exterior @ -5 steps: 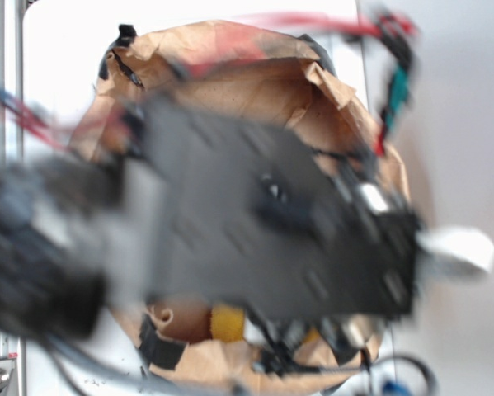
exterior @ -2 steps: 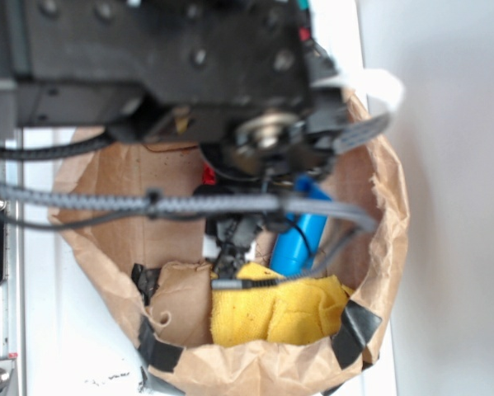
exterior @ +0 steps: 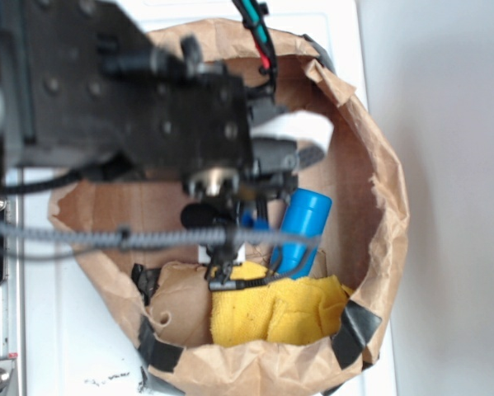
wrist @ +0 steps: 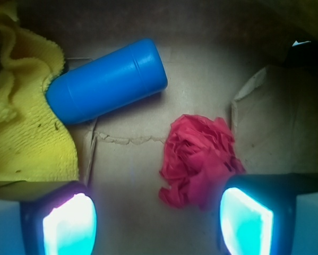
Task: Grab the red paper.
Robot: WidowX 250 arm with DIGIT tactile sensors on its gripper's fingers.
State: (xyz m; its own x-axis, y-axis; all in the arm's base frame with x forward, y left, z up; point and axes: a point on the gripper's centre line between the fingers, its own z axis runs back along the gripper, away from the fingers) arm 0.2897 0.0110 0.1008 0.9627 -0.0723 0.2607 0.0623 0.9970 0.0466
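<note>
The red paper (wrist: 198,159) is a crumpled bright red wad lying on the brown floor of the paper bag (exterior: 384,190). In the wrist view it sits just ahead of my gripper (wrist: 159,223), close to the inner side of the right finger. The gripper is open, with only bare bag floor between its two glowing pads. In the exterior view the arm reaches down into the bag and hides the red paper. The gripper (exterior: 223,260) hangs there just above the yellow cloth.
A blue cylinder (wrist: 108,79) (exterior: 303,227) lies on its side left of and beyond the red wad. A yellow cloth (wrist: 20,133) (exterior: 275,309) is bunched against the bag's wall at the left. Folded bag walls rise all around, with black tape (exterior: 354,326) on the rim.
The arm has swung across the bag and settled lower inside it. A red speck seen under the arm before is now covered.
</note>
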